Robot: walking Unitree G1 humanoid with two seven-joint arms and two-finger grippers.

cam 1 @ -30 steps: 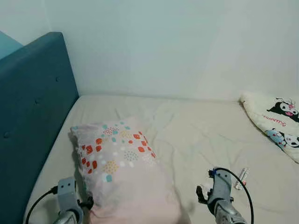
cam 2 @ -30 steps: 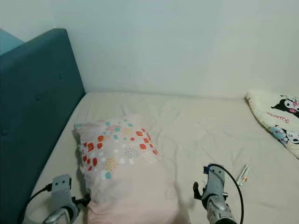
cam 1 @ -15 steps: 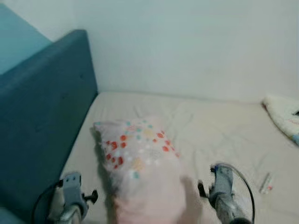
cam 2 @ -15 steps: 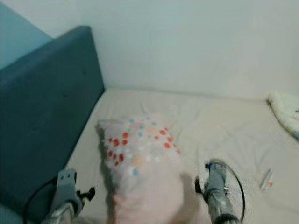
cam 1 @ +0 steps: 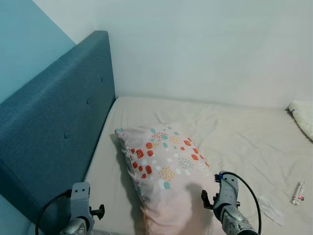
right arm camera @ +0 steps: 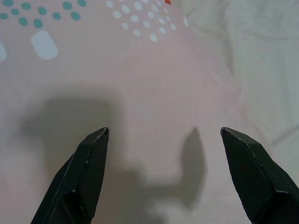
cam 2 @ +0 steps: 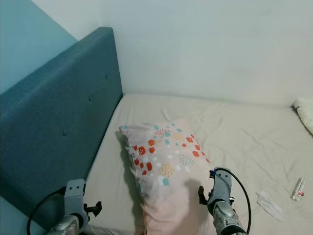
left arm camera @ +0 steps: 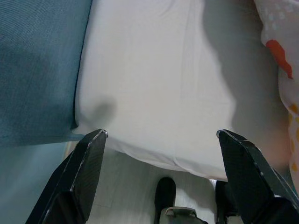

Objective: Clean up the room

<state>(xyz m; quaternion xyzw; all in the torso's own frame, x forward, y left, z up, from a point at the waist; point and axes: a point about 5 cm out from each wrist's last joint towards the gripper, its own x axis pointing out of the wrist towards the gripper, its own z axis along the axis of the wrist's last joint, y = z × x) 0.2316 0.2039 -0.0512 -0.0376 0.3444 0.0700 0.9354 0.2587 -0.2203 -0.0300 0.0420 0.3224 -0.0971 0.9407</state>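
Observation:
A pink pillow (cam 1: 166,178) with red, teal and yellow dots lies on the beige bed sheet (cam 1: 244,142), near the bed's front. My right gripper (right arm camera: 164,140) is open and hovers just above the pillow's plain pink part (right arm camera: 140,93). My left gripper (left arm camera: 161,140) is open over the bed's front left corner, with nothing between its fingers; the pillow's edge (left arm camera: 280,56) lies off to one side. A small tube (cam 1: 298,192) and a scrap of white wrapper (cam 1: 270,209) lie on the sheet at the right.
A teal padded headboard (cam 1: 54,137) runs along the left of the bed. White walls stand behind. A folded white blanket (cam 1: 304,117) pokes in at the far right edge. Pale floor and my dark foot (left arm camera: 164,193) lie below the mattress edge.
The camera has swung to the left: the headboard now takes up more of the picture and the cartoon blanket has slid almost out at the right. Both arms keep their pose.

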